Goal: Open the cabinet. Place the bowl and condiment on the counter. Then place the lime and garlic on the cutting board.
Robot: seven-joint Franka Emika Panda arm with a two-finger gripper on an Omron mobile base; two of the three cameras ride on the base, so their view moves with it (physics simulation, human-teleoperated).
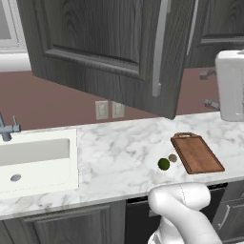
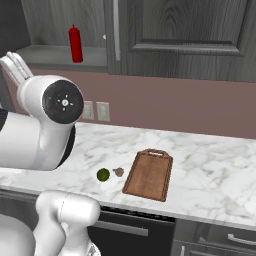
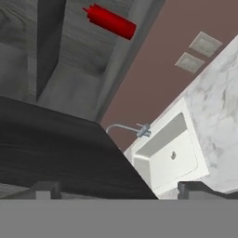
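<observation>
End effector (image 3: 116, 188) wide open, empty

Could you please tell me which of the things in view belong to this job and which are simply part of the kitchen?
Belonging to the job:
cabinet, door open
condiment on its shelf
lime and garlic on the counter
cutting board
pincer, open

Just there:
sink
faucet
wall outlets
</observation>
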